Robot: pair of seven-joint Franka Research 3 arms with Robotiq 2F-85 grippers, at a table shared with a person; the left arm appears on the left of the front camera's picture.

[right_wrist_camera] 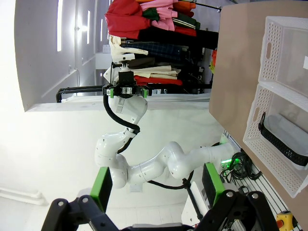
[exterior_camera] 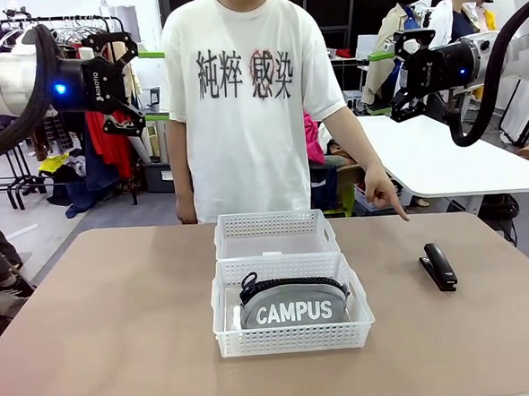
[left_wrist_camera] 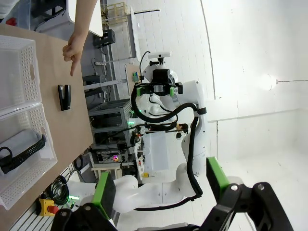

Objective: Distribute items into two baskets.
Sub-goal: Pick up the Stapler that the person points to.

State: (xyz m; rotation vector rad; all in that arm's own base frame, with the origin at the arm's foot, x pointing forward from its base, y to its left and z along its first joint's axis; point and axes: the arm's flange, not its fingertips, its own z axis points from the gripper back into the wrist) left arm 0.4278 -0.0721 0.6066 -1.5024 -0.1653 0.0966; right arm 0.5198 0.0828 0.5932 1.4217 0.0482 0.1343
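Observation:
The grey "CAMPUS" pouch [exterior_camera: 294, 307] lies in the nearer white basket [exterior_camera: 291, 340], its black zipper uppermost. Behind it stands the second basket [exterior_camera: 270, 223], holding nothing that I can see. The black stapler [exterior_camera: 438, 266] lies on the table to the right, and a person's hand [exterior_camera: 386, 195] points a finger down toward it. My left gripper [exterior_camera: 132, 80] hangs open, high at the upper left. High at the upper right, my right gripper [exterior_camera: 399, 75] is open too. Both are far above the table. The left wrist view catches the stapler [left_wrist_camera: 64, 97] and pouch [left_wrist_camera: 19, 149].
The person stands at the far edge of the brown table [exterior_camera: 120, 332], right behind the baskets. A white table [exterior_camera: 442, 160] stands beyond on the right and a clothes rack [exterior_camera: 21, 33] at the back left. Bare tabletop lies left of the baskets.

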